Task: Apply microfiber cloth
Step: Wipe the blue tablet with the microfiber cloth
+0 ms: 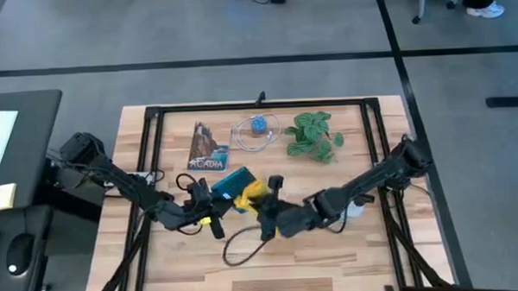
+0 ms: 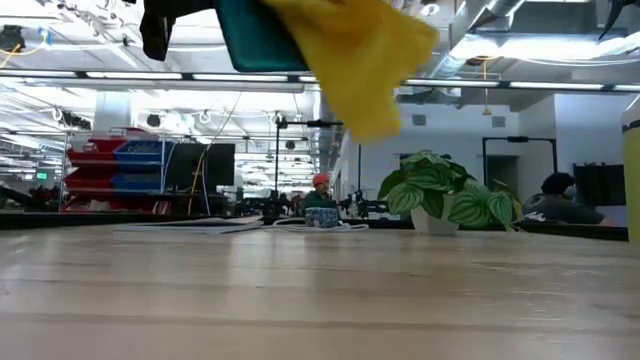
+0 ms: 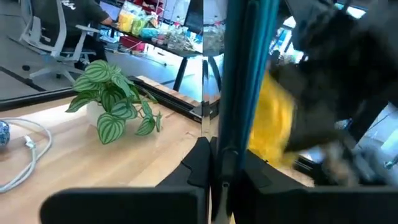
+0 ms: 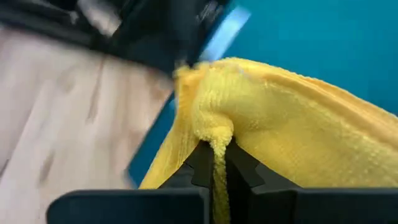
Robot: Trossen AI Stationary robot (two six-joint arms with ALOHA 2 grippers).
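High view: left claw [image 1: 211, 195] grips tablet [image 1: 228, 183] mid-desk; right claw [image 1: 265, 200] presses yellow cloth [image 1: 254, 192] against it.
Low view: both lifted off desk [image 2: 320, 290].
L wrist: tablet edge-on, clamped.
R wrist: cloth pinched tight. Advise keeping cloth flat on tablet, tablet held steady.

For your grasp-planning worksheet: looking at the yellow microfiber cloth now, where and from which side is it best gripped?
Grip a bunched fold at the microfiber cloth's edge, coming from the side facing away from the teal tablet, as the right claw does. The cloth is limp, so a gathered ridge gives the fingers something to pinch. The left claw holds the tablet edge-on.
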